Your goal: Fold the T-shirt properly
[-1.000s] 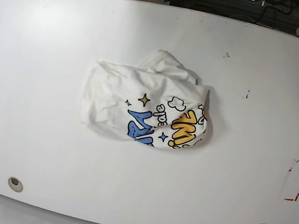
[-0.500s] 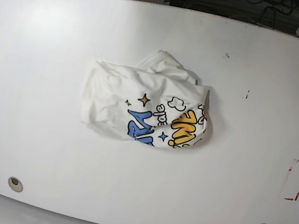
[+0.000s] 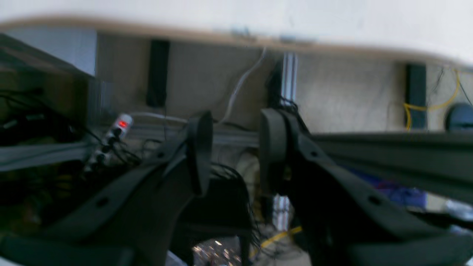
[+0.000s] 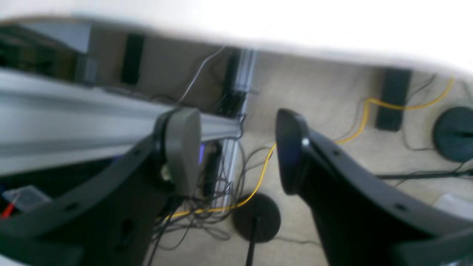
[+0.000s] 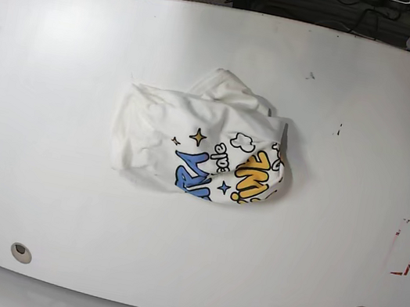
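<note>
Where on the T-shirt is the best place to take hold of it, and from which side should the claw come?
Probably the plain white edge of the T-shirt, on the base view's left. There the cloth lies flatter and ends in one clear border. A claw coming down from above at that side could pinch it. The far bunched fold is crumpled, so its layers are hard to tell apart.

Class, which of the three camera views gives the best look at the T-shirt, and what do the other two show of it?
The base view: the T-shirt lies bunched mid-table, print facing up, fully visible from above. Both wrist views show none of it, only each arm's own open gripper, left gripper and right gripper, against cables and floor under the table edge.
</note>
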Robot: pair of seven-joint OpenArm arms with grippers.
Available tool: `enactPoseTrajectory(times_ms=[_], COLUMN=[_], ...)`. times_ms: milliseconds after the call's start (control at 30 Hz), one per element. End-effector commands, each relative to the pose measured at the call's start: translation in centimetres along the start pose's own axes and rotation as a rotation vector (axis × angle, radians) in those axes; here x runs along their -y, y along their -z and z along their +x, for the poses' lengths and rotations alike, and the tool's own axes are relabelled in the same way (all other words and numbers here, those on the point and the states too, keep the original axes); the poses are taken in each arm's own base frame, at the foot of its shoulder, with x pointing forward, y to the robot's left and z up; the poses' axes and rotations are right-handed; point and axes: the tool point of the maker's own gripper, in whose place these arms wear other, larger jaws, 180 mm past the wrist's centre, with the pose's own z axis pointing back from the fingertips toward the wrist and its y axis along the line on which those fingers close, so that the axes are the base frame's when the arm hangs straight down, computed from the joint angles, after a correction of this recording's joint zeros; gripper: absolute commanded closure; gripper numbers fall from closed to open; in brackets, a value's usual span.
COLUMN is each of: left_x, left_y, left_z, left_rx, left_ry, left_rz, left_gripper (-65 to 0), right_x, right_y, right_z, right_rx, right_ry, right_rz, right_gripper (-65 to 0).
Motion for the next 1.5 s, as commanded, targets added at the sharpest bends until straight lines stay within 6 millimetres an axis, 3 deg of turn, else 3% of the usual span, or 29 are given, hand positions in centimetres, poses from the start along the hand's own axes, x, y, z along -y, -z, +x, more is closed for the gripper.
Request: enactPoseTrajectory(times_ms=[0,167,433,700,900,1100,1267,1467], left_x=[-0.2,-0.6,-0.6,-0.1,0.7,0.0,-0.4,-0.8], left_y=[-0.2,1.9,4.9,6.2,6.7,6.9,7.0,7.1], left_z=[0.8,3.1,7.6,9.6,10.0,11.2,11.6,12.1], left_rx=[0.025,0.108,0.237,0.297,0.309,0.33,0.333,0.341], left_ry=[0.001,0.01,0.092,0.101,0.098,0.164,0.199,0.24], left_rz=[0.004,0.016,0.03,0.024,0.003,-0.016,-0.024,-0.034], left_gripper=[-23.7,-34.7,-31.9,-31.9,-31.9,-31.9,-31.9,-31.9], right_x=[-0.1,0.5,1.0,0.8,0.6,0.4,4.2,7.2], right_y=[0.5,2.2,4.2,6.2,6.8,7.7,8.9,12.0], right_z=[1.9,5.1,10.5,14.8,18.5,22.2,25.3,26.4], right_rx=[0.061,0.15,0.308,0.341,0.407,0.425,0.415,0.379], right_ry=[-0.005,-0.028,0.041,0.157,0.257,0.234,0.244,0.311], right_rz=[0.01,0.007,0.032,0.111,0.185,0.231,0.156,0.129], right_gripper=[-30.6,-30.6,-31.4,-31.7,-49.8,-50.6,-50.3,-50.3])
